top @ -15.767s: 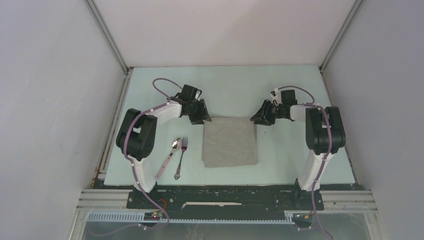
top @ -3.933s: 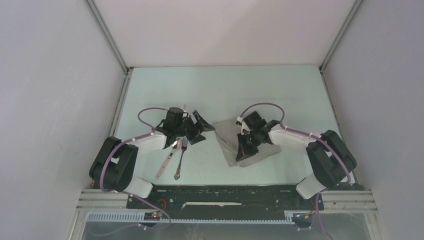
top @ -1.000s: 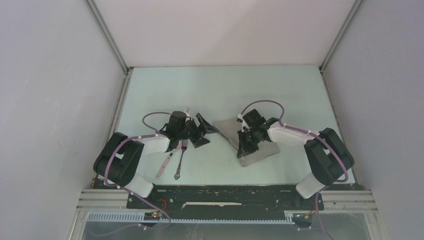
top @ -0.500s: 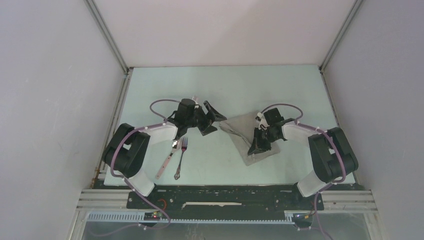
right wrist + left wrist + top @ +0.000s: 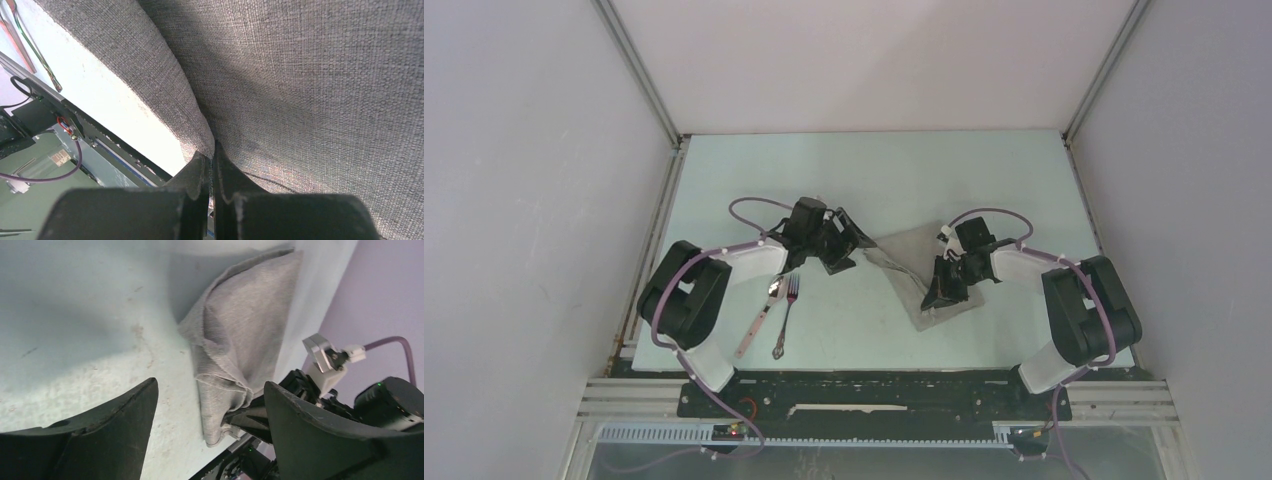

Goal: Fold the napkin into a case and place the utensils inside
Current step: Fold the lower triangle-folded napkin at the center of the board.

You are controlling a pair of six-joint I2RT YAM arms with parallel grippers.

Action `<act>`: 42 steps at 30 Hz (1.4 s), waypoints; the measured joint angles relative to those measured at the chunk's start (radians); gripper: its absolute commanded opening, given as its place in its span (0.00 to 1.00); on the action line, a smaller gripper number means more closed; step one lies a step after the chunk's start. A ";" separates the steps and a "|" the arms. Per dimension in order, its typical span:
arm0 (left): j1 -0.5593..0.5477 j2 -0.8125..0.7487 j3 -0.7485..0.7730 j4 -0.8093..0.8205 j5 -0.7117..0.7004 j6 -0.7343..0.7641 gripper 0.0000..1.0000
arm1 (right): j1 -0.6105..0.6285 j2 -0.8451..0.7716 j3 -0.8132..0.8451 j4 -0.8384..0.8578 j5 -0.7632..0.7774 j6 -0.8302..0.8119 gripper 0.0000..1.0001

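Your right gripper (image 5: 212, 150) pinches a fold of the napkin (image 5: 916, 262), right of centre; your left gripper (image 5: 209, 386) stands wide, empty, just beside its left edge. You have bare table (image 5: 874, 175) behind. 2 utensils, spoon (image 5: 759, 318) and fork (image 5: 785, 318), lie near your left arm (image 5: 754, 258).

In your right wrist view the napkin (image 5: 310, 80) runs off the top and right edges, so you can't see its outline. From above, the right gripper (image 5: 939, 296) covers its near-left fold. The bottom edge crops your left fingers (image 5: 95, 440). The fork (image 5: 785, 317) tines number four.
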 measured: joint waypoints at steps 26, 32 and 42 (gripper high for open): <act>-0.003 0.091 0.085 -0.020 -0.023 -0.001 0.32 | 0.000 -0.011 -0.001 0.007 -0.003 -0.012 0.00; -0.004 0.100 0.102 -0.020 -0.021 -0.001 0.13 | 0.000 -0.015 -0.001 0.006 0.001 -0.015 0.00; -0.010 0.147 0.207 -0.033 -0.003 -0.001 0.00 | 0.000 -0.056 -0.001 -0.002 0.035 -0.019 0.00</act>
